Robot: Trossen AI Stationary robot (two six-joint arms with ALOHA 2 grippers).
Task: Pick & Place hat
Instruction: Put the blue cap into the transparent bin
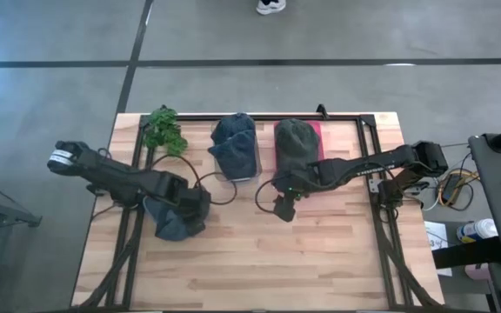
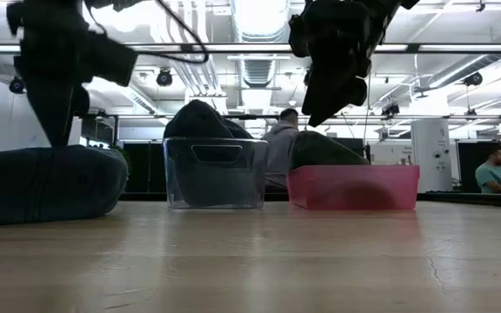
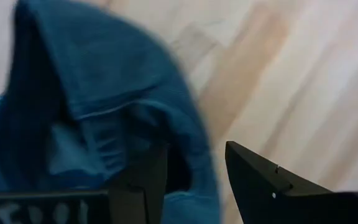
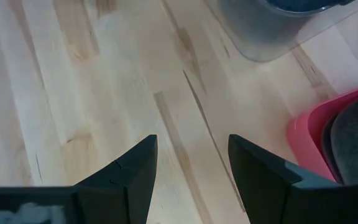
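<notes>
A blue hat (image 1: 170,222) (image 2: 46,183) (image 3: 92,93) lies on the wooden table near its left side. My left gripper (image 1: 194,204) (image 2: 59,130) (image 3: 193,149) is open right above it, pointing down. One finger (image 3: 148,180) stands over the cloth and the other (image 3: 260,180) over bare wood, with the hat's edge between them. My right gripper (image 1: 283,209) (image 2: 320,109) (image 4: 191,140) hangs open above bare table in the middle, just in front of the bins. My left gripper comes at the blue hat's edge (image 3: 197,180) from above with its fingers on either side of it. I cannot tell whether the fingers touch the cloth.
A clear bin (image 1: 236,165) (image 2: 216,187) (image 4: 272,37) holds another blue hat (image 1: 236,139). Beside it, a pink bin (image 1: 316,130) (image 2: 355,187) (image 4: 303,140) holds a dark hat (image 1: 296,143). A green plant (image 1: 165,130) sits at the far left. People show in the room beyond.
</notes>
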